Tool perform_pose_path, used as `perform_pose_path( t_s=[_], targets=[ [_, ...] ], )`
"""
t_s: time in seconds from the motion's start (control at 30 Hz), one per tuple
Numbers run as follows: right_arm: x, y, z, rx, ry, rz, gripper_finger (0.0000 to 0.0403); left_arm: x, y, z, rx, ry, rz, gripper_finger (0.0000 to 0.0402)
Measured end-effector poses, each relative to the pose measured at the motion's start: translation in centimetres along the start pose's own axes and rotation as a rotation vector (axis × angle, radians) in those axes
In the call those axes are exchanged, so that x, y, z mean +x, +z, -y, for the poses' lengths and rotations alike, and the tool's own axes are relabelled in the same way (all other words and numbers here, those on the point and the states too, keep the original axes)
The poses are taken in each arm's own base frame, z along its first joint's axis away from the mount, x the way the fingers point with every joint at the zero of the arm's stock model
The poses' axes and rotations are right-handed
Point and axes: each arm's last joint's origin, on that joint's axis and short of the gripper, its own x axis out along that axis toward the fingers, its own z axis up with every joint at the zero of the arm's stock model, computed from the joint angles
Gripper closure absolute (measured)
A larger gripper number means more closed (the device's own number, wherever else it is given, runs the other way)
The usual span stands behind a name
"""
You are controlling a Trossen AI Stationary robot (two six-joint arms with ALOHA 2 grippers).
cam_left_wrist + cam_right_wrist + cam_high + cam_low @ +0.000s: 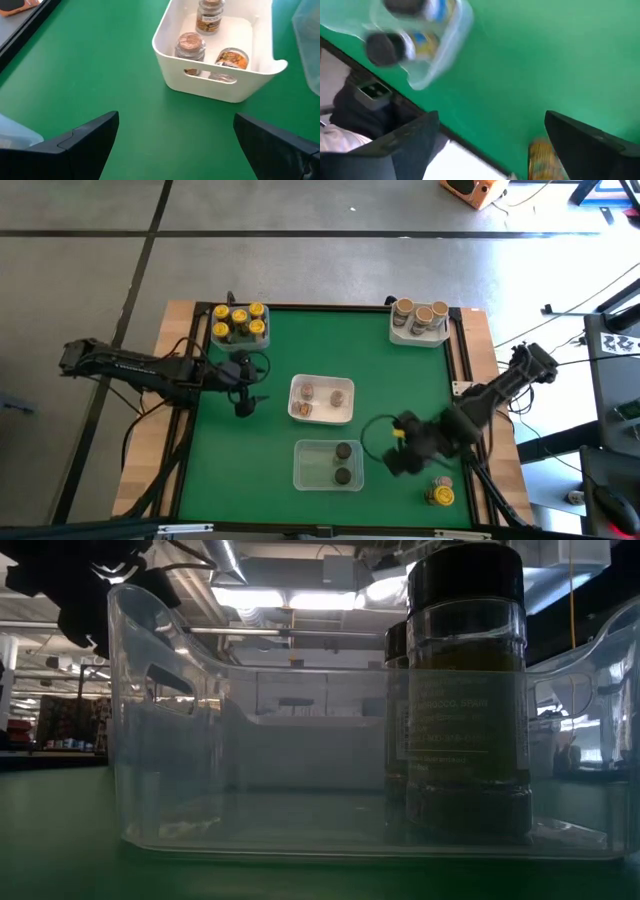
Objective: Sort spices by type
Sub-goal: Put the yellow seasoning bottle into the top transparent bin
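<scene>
Overhead, the green table carries four bins of spice jars. At the far left corner a clear bin holds five yellow-lidded jars; at the far right corner a white bin holds three tan-lidded jars. Near the middle sits a white bin with three grey-brown-lidded jars, one of them lying on its side. Just nearer the front edge, a clear rectangular bin contains two dark-lidded jars, standing upright toward its right end. One more yellow-lidded jar stands beside a grey-brown-lidded one on the mat near the front right corner, apart from every bin.

The left gripper hangs over bare mat between the yellow-jar bin and the white bin, its fingers spread wide and holding nothing; its wrist view looks straight at the white bin's handled wall. The right gripper hovers just right of the dark-jar bin and beside the lone yellow jar, fingers likewise spread apart and empty; that jar shows between them in its wrist view, not touched.

From table height, the clear bin fills the view, with the two dark-lidded jars standing one behind the other at its right side.
</scene>
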Motion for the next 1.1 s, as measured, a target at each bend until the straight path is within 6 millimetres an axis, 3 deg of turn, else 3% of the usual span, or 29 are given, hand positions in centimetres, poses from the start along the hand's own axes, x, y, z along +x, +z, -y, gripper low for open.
perform_pose_path(
  t_s=[0.33,0.63,0.8,1.1],
  targets=[
    [2.5,-6.5,0.8,0.312,-0.233,-0.175,0.0040,-0.4,-0.2,1.4,0.012,-0.069,0.002,0.0009],
    [4.9,-10.9,1.3,0.393,-0.361,-0.211,0.0040,-0.9,-0.5,2.9,0.019,-0.140,0.004,0.0009],
    [6.0,-12.1,1.2,0.378,-0.341,-0.174,0.0040,-1.2,-0.6,3.6,0.025,-0.176,0.004,0.0009],
    [7.6,-12.1,1.6,0.382,-0.432,-0.106,0.0040,-1.6,-0.9,4.5,0.015,-0.224,-0.001,0.0009]
  ],
)
